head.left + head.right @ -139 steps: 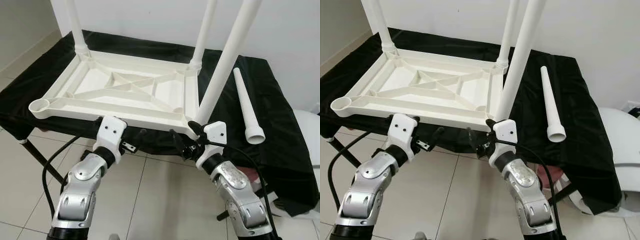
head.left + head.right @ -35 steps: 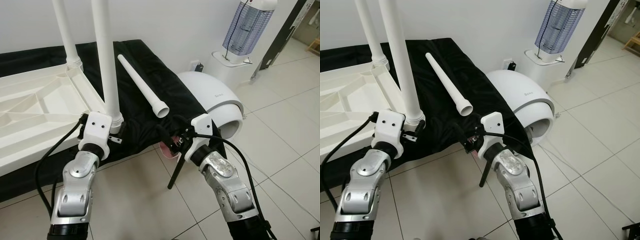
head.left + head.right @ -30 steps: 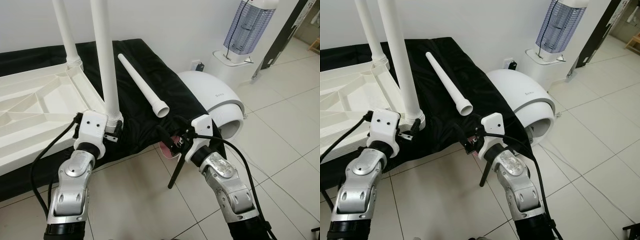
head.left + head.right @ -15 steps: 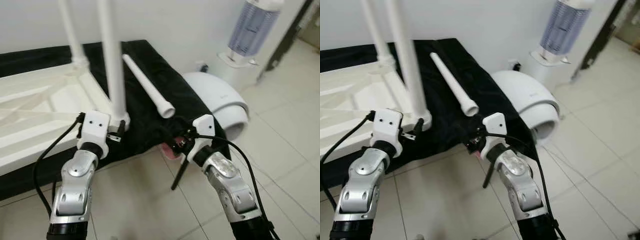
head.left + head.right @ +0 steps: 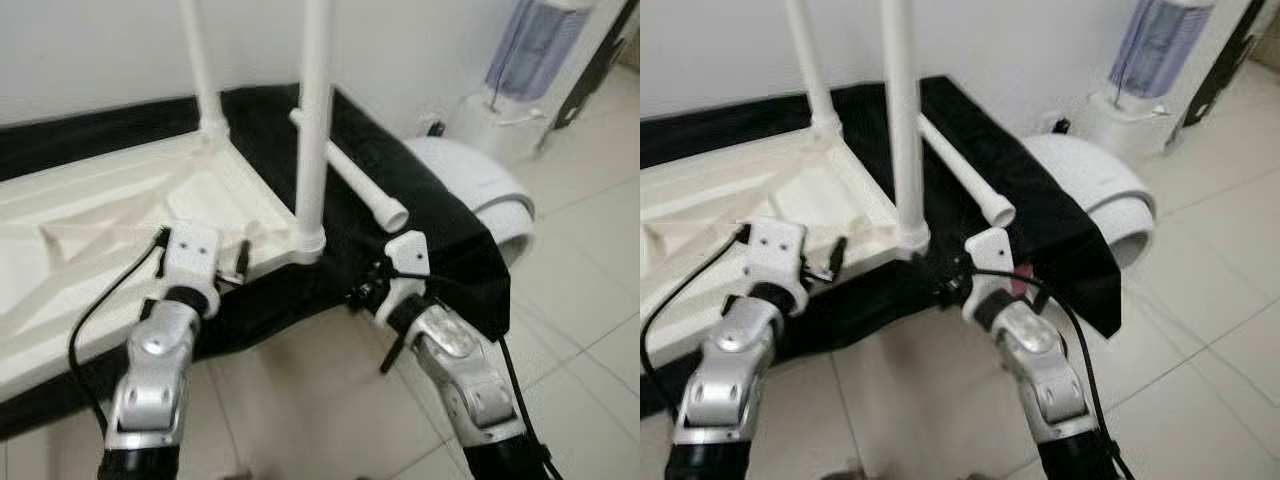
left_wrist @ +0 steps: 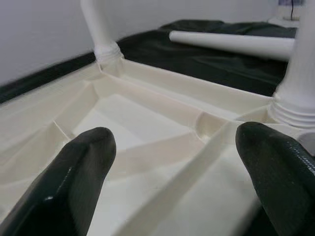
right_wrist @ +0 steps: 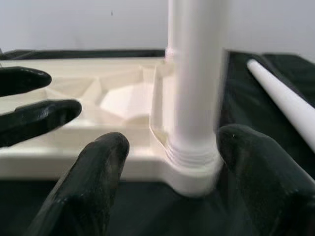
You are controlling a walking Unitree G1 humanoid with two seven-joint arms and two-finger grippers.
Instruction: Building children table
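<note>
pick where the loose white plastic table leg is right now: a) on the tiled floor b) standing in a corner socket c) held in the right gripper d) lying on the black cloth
d, the loose white plastic table leg lies flat on the black cloth, beside the upturned white tabletop.

You've got a work table draped in black cloth (image 5: 450,250); the cloth hangs over the near edge and the right corner. On it the white tabletop (image 5: 120,225) lies upside down, ribbed underside up, near edge close to the table's front. Three legs stand upright in its corner sockets: near-right leg (image 5: 312,130), far-right leg (image 5: 200,70) and far-left leg. One loose leg (image 5: 350,175) lies flat on the cloth just right of the tabletop, wide open end toward you. Tiled floor (image 5: 560,330) under the table.
</note>
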